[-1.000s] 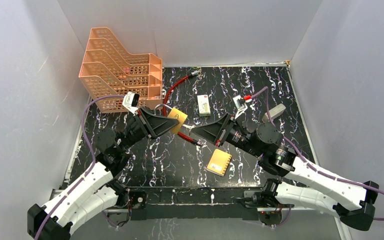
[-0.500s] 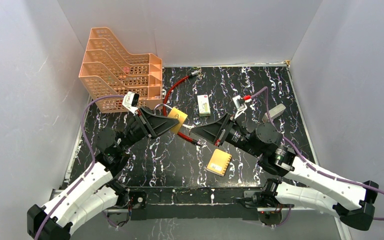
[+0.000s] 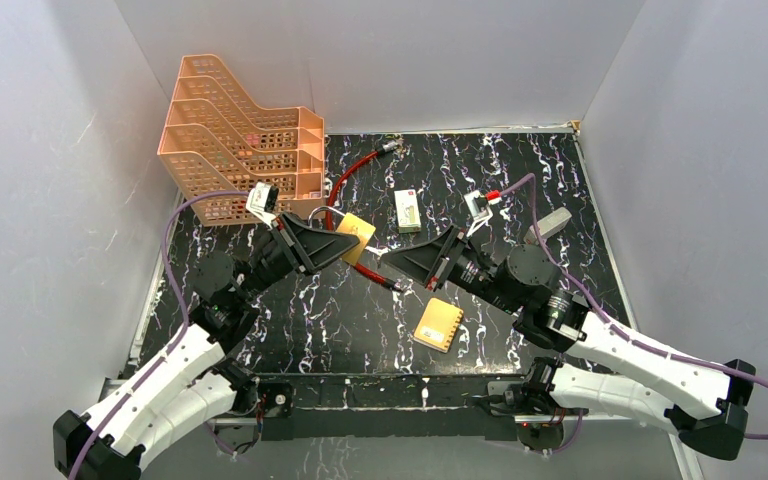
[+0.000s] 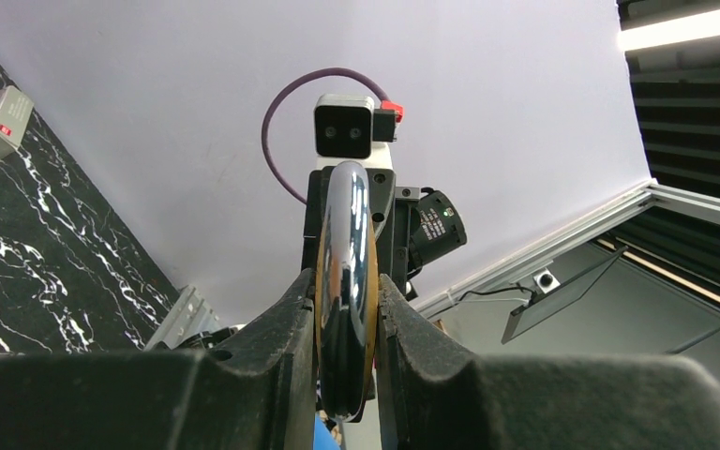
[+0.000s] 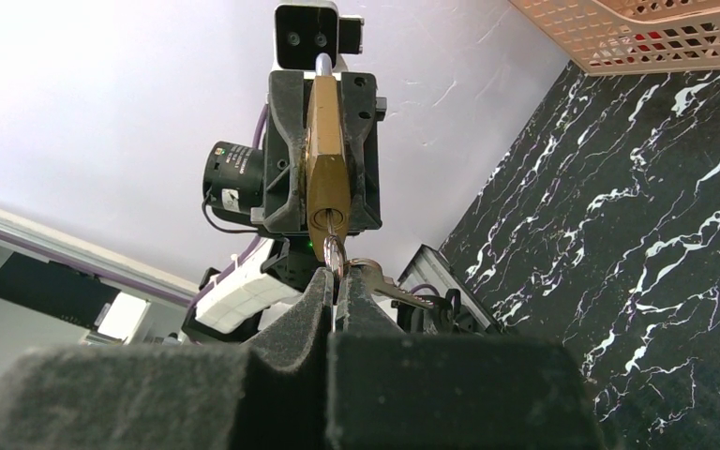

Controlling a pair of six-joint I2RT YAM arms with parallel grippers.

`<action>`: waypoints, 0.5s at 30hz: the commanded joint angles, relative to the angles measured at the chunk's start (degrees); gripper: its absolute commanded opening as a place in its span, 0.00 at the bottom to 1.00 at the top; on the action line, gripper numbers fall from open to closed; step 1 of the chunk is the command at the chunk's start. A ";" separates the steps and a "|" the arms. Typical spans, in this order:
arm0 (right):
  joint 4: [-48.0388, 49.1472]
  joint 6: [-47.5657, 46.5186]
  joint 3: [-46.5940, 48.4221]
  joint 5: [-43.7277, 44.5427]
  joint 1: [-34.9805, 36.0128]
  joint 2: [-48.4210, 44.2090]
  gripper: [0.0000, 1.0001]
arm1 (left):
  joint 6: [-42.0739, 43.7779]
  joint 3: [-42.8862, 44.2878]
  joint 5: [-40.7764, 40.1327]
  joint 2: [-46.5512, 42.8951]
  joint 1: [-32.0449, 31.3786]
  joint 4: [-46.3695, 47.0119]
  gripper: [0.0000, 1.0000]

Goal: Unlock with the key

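An orange tray rack stands at the tabletop's far-left corner, a red cable (curved) beside it; white box, grey block and gold square lie apart.

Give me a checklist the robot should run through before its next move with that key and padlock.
1. Padlock clamped in the left end effector: ok.
2. Key pinched in the right end effector: ok.
3. Key in line with the keyhole on the padlock's underside: ok, its tip is at the slot.
4. Key pushed fully in: cannot tell.
5. Spare key on the ring hanging clear of the keyhole: ok.
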 commanded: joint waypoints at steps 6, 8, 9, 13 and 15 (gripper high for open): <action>1.26 -0.94 2.04 3.81 -0.02 1.38 0.00 | 0.66 5.02 -0.13 -1.66 -0.22 3.32 0.00; 1.26 -1.04 2.14 4.21 -0.01 1.84 0.00 | 0.72 4.95 -0.50 -1.64 -0.22 2.89 0.00; 1.34 -1.11 2.22 4.35 -0.06 2.01 0.00 | 0.72 4.89 -0.65 -1.62 -0.22 2.79 0.00; 1.52 -1.51 2.57 4.72 0.05 2.81 0.00 | 0.65 4.83 -1.05 -1.52 -0.22 2.27 0.00; 1.73 -1.84 2.75 4.78 0.01 3.14 0.00 | 0.80 4.85 -1.05 -1.45 -0.22 1.92 0.00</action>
